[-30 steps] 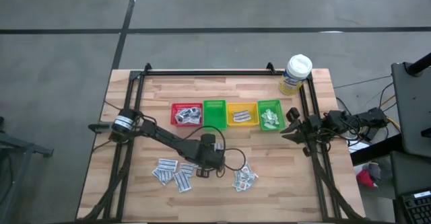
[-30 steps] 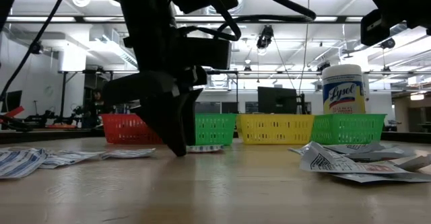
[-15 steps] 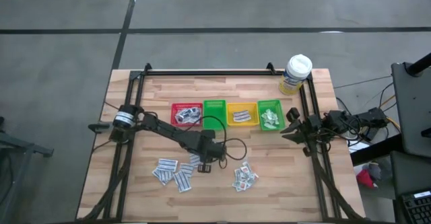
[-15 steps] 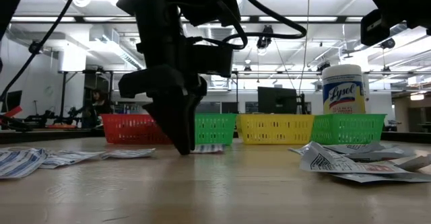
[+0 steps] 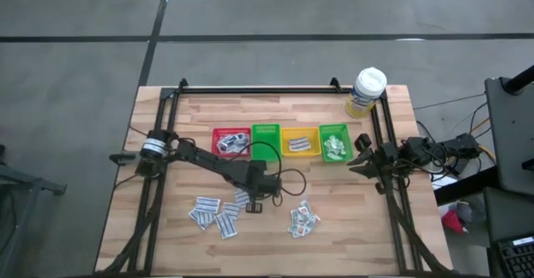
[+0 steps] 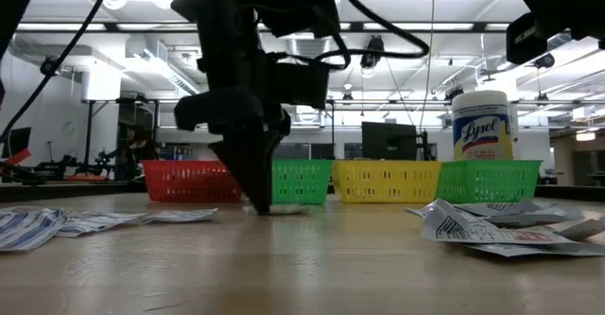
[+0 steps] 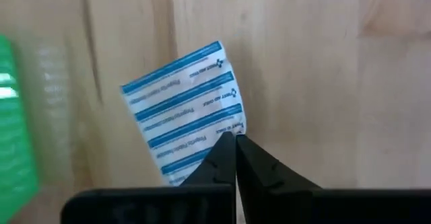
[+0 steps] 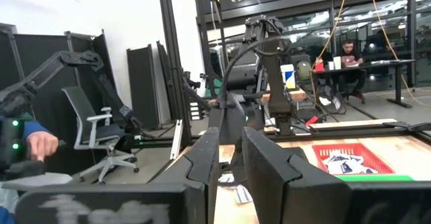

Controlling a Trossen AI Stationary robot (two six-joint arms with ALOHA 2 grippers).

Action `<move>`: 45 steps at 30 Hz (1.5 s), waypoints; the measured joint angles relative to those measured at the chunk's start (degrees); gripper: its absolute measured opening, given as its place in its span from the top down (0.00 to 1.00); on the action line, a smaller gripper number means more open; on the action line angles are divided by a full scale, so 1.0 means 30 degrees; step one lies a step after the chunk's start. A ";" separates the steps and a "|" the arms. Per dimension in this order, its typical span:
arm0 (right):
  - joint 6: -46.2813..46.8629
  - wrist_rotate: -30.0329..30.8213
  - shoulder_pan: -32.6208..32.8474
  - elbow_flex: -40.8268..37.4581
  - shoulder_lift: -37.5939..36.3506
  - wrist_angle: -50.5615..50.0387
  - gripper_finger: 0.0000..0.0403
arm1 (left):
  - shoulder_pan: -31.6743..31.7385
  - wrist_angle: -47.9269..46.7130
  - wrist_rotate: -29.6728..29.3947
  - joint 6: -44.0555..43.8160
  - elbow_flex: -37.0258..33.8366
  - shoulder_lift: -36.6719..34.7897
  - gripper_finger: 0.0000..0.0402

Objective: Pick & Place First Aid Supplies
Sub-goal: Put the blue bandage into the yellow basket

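Nearest the front edge of the bench (image 5: 167, 236), loose first aid packets are noted in two groups: one cluster (image 5: 215, 214) toward the front left and another (image 5: 303, 219) toward the front right. Just behind them, near the bench's middle, the left gripper (image 5: 255, 206) is seen pointed down at the surface, its fingers pressed fully together on the edge of a blue-striped white packet (image 7: 185, 122) that lies flat on the wood. Farther back, a row of four small bins is observed: red (image 5: 231, 142), green (image 5: 265, 142), yellow (image 5: 299, 142) and green (image 5: 334, 143). A white-capped bottle (image 5: 367, 92) stands at the far right corner. The right gripper (image 5: 360, 154) waits at the right edge, fingers slightly parted, nothing held.
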 joint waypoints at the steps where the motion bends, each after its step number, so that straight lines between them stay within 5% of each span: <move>1: 0.0000 -0.0004 -0.0005 0.0000 0.0000 -0.0012 0.84 | -0.0021 0.0087 -0.0007 0.0014 0.0129 -0.0136 1.00; 9: -0.2928 -0.2014 0.0009 -0.0022 0.1064 -0.0306 0.84 | -0.0215 0.0851 0.0242 0.1196 0.1258 -0.0984 1.00; 21: -0.6813 -0.2057 0.0003 0.0265 0.6677 0.2036 0.84 | 0.0173 0.4752 0.4801 0.3112 0.3288 -0.1815 1.00; 32: -0.6885 -0.2049 0.0009 0.4336 1.3487 0.1712 0.83 | 0.0747 0.7218 0.6669 0.2324 0.3287 -0.1808 1.00; 40: -0.5745 -0.2242 0.0008 0.8116 1.7744 -0.1891 0.69 | 0.0747 0.7215 0.7161 0.1450 0.3287 -0.1808 1.00; 45: -0.5789 -0.4045 0.0009 1.0083 1.9884 -0.3703 0.61 | 0.0752 0.7151 0.7162 0.1067 0.3287 -0.1808 1.00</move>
